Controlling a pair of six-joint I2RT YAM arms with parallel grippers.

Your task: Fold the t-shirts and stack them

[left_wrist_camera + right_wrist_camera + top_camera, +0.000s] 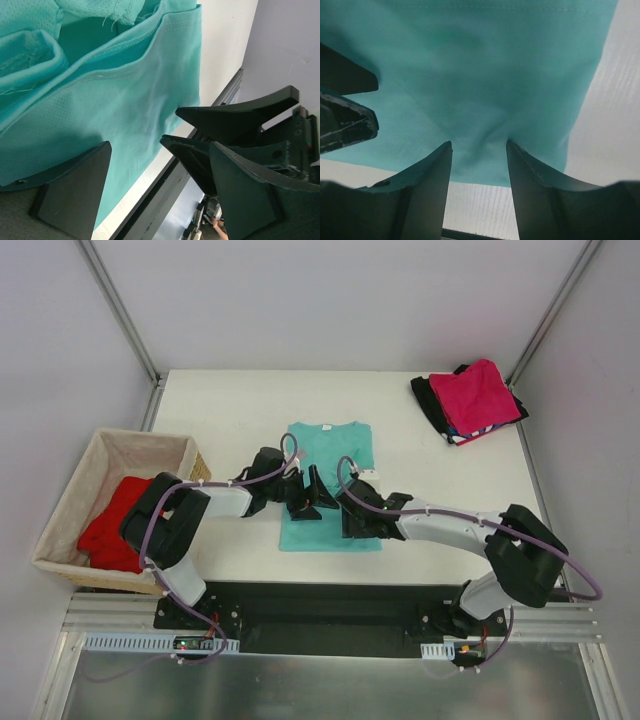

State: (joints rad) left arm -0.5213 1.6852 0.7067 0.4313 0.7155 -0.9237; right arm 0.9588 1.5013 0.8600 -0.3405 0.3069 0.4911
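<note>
The teal-green t-shirt [330, 445] lies flat in the middle of the table, its sleeves folded in. My left gripper [303, 497] is open over its lower left part; in the left wrist view [155, 187] the cloth [125, 100] lies under the jaws. My right gripper [356, 520] is open at the lower right hem; in the right wrist view [479, 150] its fingertips [437, 160] press on the cloth [485, 75], which puckers between them. The magenta-pink shirt [478, 395] tops a folded stack over the black one [432, 400] and a striped edge [470, 436]. The bright red shirt [115, 525] lies in the basket.
The tan wicker basket [110, 436] stands at the table's left edge. The folded stack is at the back right corner. The table's near edge and a black rail [165, 190] run just below the teal shirt's hem. The two grippers are close together.
</note>
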